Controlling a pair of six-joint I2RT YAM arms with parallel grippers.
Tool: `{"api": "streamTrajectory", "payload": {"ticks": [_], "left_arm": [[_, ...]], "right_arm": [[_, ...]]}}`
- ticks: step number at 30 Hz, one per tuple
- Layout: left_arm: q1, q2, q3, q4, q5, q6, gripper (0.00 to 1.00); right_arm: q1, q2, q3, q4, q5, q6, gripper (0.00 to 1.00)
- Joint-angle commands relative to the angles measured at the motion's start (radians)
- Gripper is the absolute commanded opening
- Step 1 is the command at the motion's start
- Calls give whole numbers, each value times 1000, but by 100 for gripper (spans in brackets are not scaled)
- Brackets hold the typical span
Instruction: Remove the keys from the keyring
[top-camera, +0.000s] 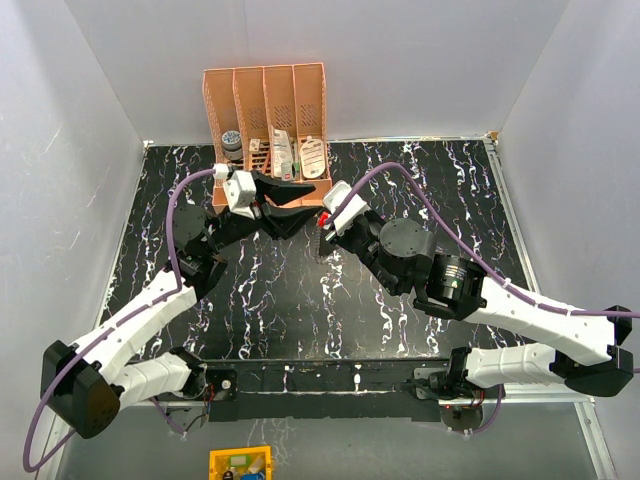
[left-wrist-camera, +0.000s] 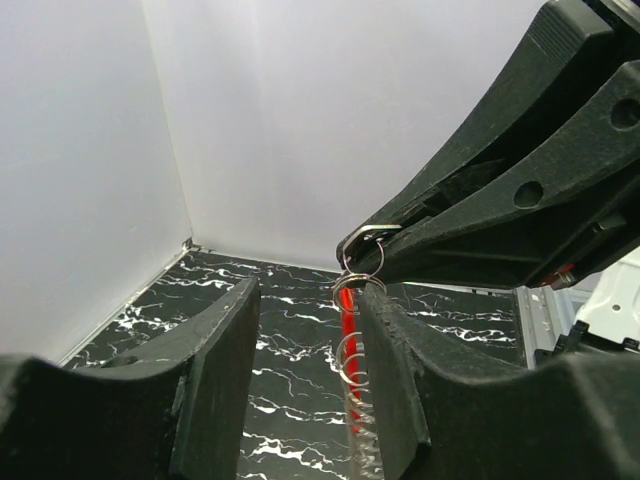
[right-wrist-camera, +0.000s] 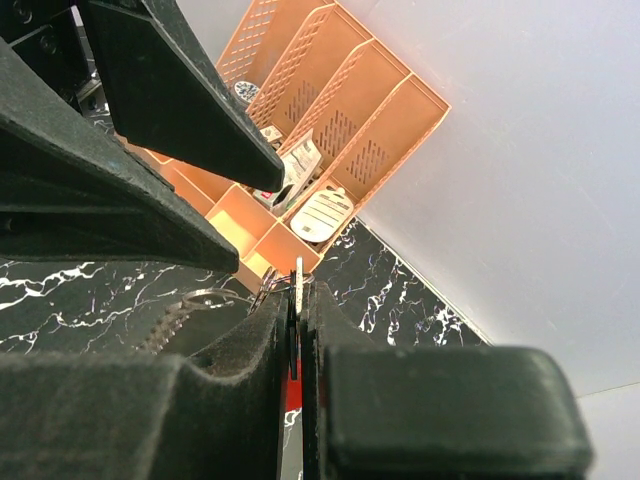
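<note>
The keys have a see-through spiral coil with a red part, hung from small wire rings. My right gripper is shut on a thin flat metal piece at the top of the coil and holds it above the table; it also shows in the top view. My left gripper is open, with its fingers on either side of the hanging coil. The coil lies close against its right finger. In the top view the left gripper meets the right one at the table's middle back, and the red part shows below them.
An orange slotted organizer stands at the back wall and holds small items, including a pale oval tag. It also shows in the right wrist view. The black marbled table has white walls around it.
</note>
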Motion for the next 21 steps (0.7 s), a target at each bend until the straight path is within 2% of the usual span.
{"api": "streamTrajectory", "payload": {"ticks": [1, 7, 21], "left_arm": [[3, 17, 20, 75, 53, -20, 41], [1, 52, 15, 145, 97, -68, 38], [-14, 110, 38, 189, 137, -83, 33]], "right_arm": [[3, -10, 50, 52, 13, -6, 0], [3, -1, 49, 55, 15, -3, 0], [3, -1, 46, 64, 5, 1, 0]]}}
